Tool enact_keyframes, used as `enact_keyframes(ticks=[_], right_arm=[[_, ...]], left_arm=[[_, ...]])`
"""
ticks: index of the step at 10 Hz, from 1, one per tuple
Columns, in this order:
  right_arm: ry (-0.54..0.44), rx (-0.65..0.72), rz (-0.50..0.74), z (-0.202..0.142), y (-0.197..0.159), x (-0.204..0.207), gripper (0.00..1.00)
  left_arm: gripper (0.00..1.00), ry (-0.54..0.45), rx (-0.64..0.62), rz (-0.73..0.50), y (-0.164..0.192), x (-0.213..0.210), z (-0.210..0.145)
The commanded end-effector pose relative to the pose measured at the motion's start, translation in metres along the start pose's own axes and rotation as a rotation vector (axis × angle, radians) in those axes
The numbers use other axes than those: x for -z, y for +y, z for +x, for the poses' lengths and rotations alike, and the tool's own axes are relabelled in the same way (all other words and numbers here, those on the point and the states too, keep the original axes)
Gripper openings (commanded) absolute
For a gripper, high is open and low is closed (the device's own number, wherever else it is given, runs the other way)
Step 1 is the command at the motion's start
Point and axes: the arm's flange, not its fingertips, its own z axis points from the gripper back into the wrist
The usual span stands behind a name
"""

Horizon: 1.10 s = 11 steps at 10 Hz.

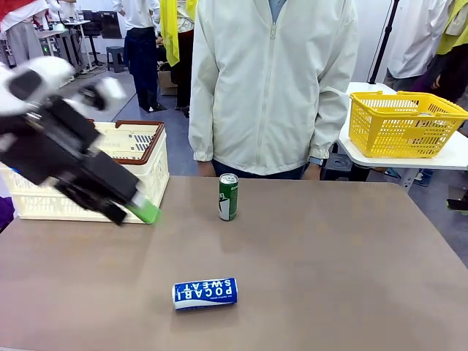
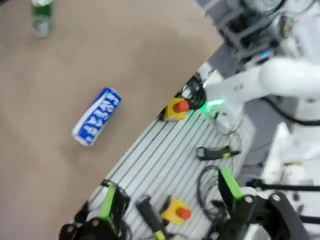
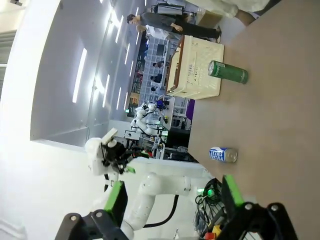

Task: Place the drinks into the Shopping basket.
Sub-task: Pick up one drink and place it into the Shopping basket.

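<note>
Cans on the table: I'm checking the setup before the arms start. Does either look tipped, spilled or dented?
The blue-and-white can lies on its side near the robot's edge of the table, lettering upside down in the front view. The green can stands upright farther across. No spill or dent shows. Both sit outside the basket.

A brown matte worktop spreads out before me. Past its far right corner stands a white side table carrying a yellow mesh basket. The floor beyond is grey-blue, with a black stool and people standing farther back. Along my near edge lies a slatted metal deck strewn with cables. Long bright light strips run across a grey ceiling.
</note>
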Motion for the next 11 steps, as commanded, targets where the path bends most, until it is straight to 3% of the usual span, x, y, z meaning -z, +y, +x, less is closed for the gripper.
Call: enact_keyframes(ticks=[1, 3, 4, 5, 8, 9, 10, 11], right_arm=[[0.011, -0.017, -0.001, -0.003, 0.002, -0.004, 1.00], [0.011, -0.017, -0.001, -0.003, 0.002, -0.004, 1.00], [0.011, -0.017, -0.001, -0.003, 0.002, -0.004, 1.00], [0.011, -0.017, -0.001, -0.003, 0.002, -0.004, 1.00], [0.011, -0.017, -0.001, -0.003, 0.002, -0.004, 1.00], [0.011, -0.017, -0.001, -0.003, 0.002, -0.004, 1.00], [0.011, -0.017, -0.001, -0.003, 0.002, -0.004, 1.00], [0.011, -0.017, -0.001, -0.003, 0.002, -0.004, 1.00]], left_arm=[[1.00, -0.019, 0.096, 0.100, -0.003, 0.071, -0.018], [1.00, -0.068, 0.111, 0.318, -0.004, 0.140, -0.014], [1.00, -0.065, 0.044, 0.372, 0.009, 0.152, -0.010], [1.00, -0.003, 0.151, 0.227, -0.030, 0.108, 0.011], [1.00, -0.003, 0.151, 0.227, -0.030, 0.108, 0.011], [1.00, -0.024, 0.135, 0.266, -0.027, 0.125, 0.013], [1.00, 0.134, 0.517, -0.123, -0.014, 0.140, 0.035], [1.00, 0.197, 0.779, -0.173, 0.015, 0.151, 0.056]])
